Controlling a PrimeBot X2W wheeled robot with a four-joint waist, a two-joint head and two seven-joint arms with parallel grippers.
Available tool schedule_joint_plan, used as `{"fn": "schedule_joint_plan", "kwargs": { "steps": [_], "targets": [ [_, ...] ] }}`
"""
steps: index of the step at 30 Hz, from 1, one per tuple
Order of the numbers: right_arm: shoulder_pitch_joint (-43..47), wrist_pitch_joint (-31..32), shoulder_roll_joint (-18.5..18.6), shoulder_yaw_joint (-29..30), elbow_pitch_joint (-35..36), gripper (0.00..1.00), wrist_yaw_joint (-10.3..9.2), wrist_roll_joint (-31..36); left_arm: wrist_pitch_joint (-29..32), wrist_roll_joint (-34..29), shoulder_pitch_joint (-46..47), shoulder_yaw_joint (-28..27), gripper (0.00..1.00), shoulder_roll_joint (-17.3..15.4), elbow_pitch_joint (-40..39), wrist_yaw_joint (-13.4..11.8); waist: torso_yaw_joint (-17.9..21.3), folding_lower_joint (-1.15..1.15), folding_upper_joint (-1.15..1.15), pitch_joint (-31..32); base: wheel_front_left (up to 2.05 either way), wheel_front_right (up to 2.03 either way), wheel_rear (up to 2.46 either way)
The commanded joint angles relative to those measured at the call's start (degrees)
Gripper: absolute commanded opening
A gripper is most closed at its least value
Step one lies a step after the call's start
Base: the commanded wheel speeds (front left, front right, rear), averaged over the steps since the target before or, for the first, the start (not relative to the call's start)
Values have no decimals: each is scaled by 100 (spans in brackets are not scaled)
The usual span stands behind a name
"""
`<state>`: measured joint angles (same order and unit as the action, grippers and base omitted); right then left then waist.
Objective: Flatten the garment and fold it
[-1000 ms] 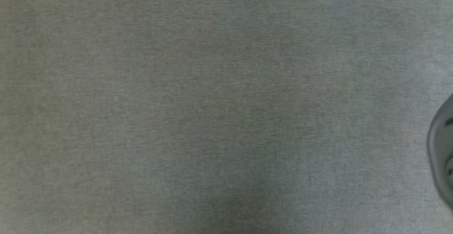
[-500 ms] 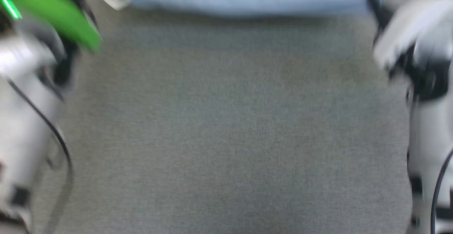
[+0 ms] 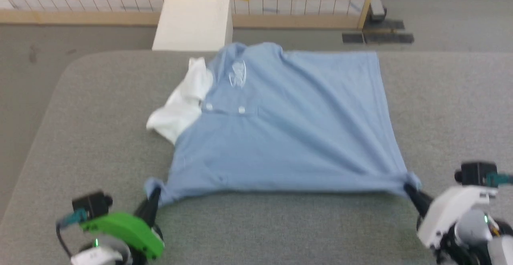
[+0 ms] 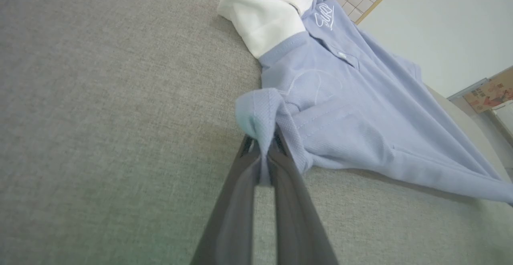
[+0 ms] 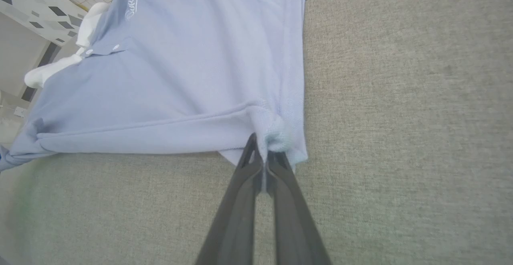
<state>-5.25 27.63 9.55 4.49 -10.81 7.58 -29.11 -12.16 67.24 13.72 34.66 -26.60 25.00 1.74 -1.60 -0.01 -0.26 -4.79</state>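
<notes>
The garment (image 3: 280, 128) is spread across the grey padded surface (image 3: 80, 144), with its collar (image 3: 240, 54) towards the left side, just short of the white box (image 3: 194, 22) that stands beyond; the near edge is stretched between the two arms; the left gripper (image 3: 153, 199) is closed on the near left corner, where a small bunch of knit is seen nipped between its fingertips in the left wrist view (image 4: 262, 152); the right gripper (image 3: 412, 189) is likewise clamped on the near right corner (image 5: 263, 146), a rolled lip of cloth being caught above its tips; the corners appear to be held wide apart so that the body of the cloth is pulled smooth, and the edge between them is judged taut for that reason; long creases are drawn from the right corner towards the middle, a mark of tension rather than slack; the white collar (image 3: 180, 104) lies crumpled at the garment's left side and is not yet laid out; flattening is therefore taken as the step in hand, and no fold is yet made
</notes>
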Motion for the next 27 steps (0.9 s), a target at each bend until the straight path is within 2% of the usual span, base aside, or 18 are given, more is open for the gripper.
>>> {"fn": "schedule_joint_plan", "kwargs": {
  "steps": [1, 5, 12, 16, 20, 27],
  "targets": [
    [257, -12, 37, 14, 86, 0, -9, -55, 6, 141, -299, -50, 0, -20, -130, -119, -38, 1, 26, 482, 0, 0, 0],
    [961, 111, 64, 35, 370, 0, -9, -137, 308, 489, -1057, -62, 0, -218, -642, -405, -14, 1, 26, 567, 0, 0, 0],
    [1772, 739, 320, -20, 837, 0, -9, -276, 1109, 933, -2103, 34, 0, -849, -1570, -1067, 89, 1, 26, 660, 0, 0, 0],
    [1992, 1075, 342, 61, 1026, 0, -9, -297, 1103, 968, -2353, -54, 0, -1074, -2043, -1297, 98, 1, 26, 672, 0, 0, 0],
    [1859, 1198, 287, 110, 1317, 0, -9, -229, 866, 762, -2219, -239, 0, -1268, -2666, -1360, 149, 1, 26, 590, 0, 0, 0],
    [1075, 1262, 237, 68, 1501, 0, -9, -21, 1076, 364, -1298, -325, 0, -1542, -3074, -1236, 234, 1, 26, 116, 0, 0, 0]
  ]
}}
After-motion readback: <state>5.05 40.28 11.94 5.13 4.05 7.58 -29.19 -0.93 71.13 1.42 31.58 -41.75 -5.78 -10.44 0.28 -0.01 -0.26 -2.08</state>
